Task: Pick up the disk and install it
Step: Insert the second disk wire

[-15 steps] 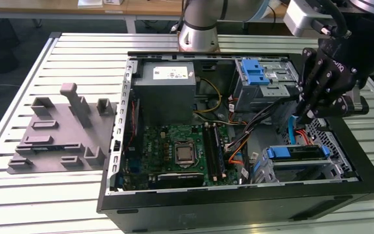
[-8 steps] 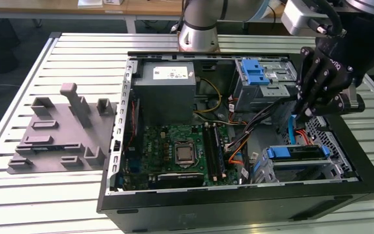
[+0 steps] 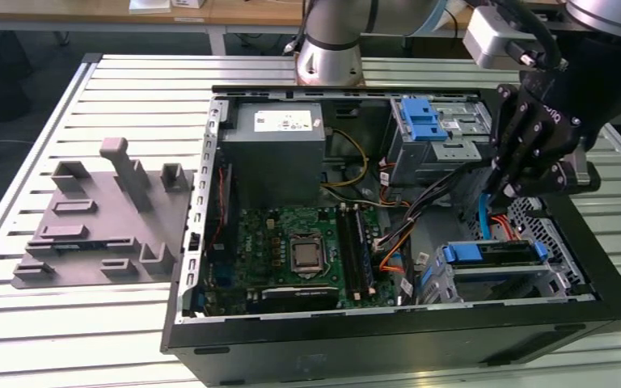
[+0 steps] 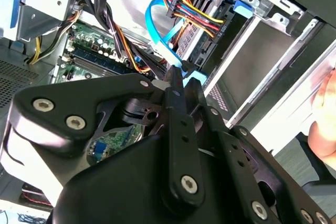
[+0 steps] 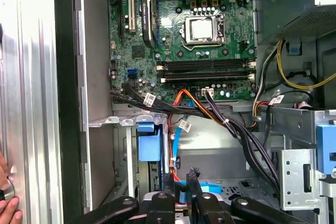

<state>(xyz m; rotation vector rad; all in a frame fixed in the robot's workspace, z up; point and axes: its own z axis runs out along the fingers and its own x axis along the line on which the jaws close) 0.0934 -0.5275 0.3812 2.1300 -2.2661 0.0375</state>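
Observation:
The disk [image 3: 491, 253], with blue rails along its edges, sits in the lower drive cage [image 3: 553, 279] at the front corner of the open computer case, on the exterior view's right. Its blue end [image 5: 148, 142] appears in the first wrist view. In the second wrist view its grey side [image 4: 195, 40] has a multi-coloured power plug [image 4: 181, 1] at its end. My gripper [image 3: 501, 191] hangs just above that cage. Its black fingers [image 4: 176, 85] are slightly parted just above a thin blue data cable [image 4: 157, 24], which loops down toward the disk [image 3: 485, 218].
The case [image 3: 397, 339] holds a motherboard [image 3: 300, 250], a grey power-supply box [image 3: 278, 153] and an upper cage with a blue latch [image 3: 424, 121]. Cable bundles [image 5: 210, 114] cross the middle. A grey fixture [image 3: 100, 218] lies on the exterior view's left. A hand [image 5: 8, 203] rests on the table's edge.

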